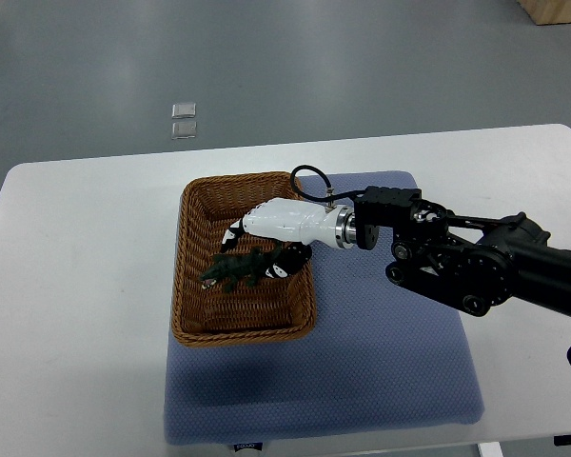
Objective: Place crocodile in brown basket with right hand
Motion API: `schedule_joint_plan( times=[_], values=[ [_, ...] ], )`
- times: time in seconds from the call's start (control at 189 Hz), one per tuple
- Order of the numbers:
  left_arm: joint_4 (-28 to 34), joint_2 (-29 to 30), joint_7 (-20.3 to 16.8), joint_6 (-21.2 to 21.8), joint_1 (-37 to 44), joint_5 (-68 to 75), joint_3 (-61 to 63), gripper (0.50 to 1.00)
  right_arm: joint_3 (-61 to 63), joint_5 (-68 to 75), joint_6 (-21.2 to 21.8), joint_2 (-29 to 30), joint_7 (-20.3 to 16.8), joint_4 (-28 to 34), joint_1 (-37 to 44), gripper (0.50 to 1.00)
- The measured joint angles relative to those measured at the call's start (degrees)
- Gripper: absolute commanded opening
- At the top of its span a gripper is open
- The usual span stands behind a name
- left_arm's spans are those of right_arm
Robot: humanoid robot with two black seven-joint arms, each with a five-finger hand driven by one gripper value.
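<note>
A dark green toy crocodile [234, 270] lies on the floor of the brown wicker basket [189, 286], toward its middle. My right hand [259, 249], white with black fingertips, reaches into the basket from the right, just above the crocodile. Its fingers [234, 231] stretch out past the far side of the toy. The thumb [284, 266] rests by the toy's right end. The fingers look relaxed and not closed around the toy. The black right arm [476, 262] crosses the mat from the right edge. No left arm shows.
The basket stands on the left part of a blue-grey mat [381, 362] on a white table [76, 286]. Two small clear squares [184, 119] lie on the grey floor beyond the table. A wooden box corner [557, 9] shows at the top right.
</note>
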Motion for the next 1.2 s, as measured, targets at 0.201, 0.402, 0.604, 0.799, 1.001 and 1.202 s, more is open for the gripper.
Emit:
schedule_joint_plan(
  times=[0.201,0.402,0.604,0.799,1.001,1.202],
  values=[
    [0.00,0.00,0.00,0.00,0.00,0.00,0.00,1.000,0.00,0.15,0.00,0.15,0.01,0.08,0.00,0.864],
    [-0.01,0.00,0.01,0.00,0.00,0.00,0.00,1.000,0.93,0.99,-0.03,-0.15,0.17,0.61,0.76,0.893],
    [-0.02,0.00,0.01,0.00,0.00,0.00,-0.01,1.000,8.07,5.87,0.32,-0.67,0.47,0.68,0.29,0.895],
    [-0.02,0.00,0.01,0.00,0.00,0.00,-0.01,1.000,18.54,18.35,0.53,-0.79,0.53,0.11,-5.01,0.895],
    [-0.01,0.00,0.01,0.00,0.00,0.00,-0.01,1.000,29.82,31.25,0.05,-0.14,0.55,-1.18,-11.11,0.895],
    [0.00,0.00,0.01,0.00,0.00,0.00,-0.01,1.000,39.40,43.86,-0.16,1.25,0.79,-8.26,-14.70,0.895]
  ],
)
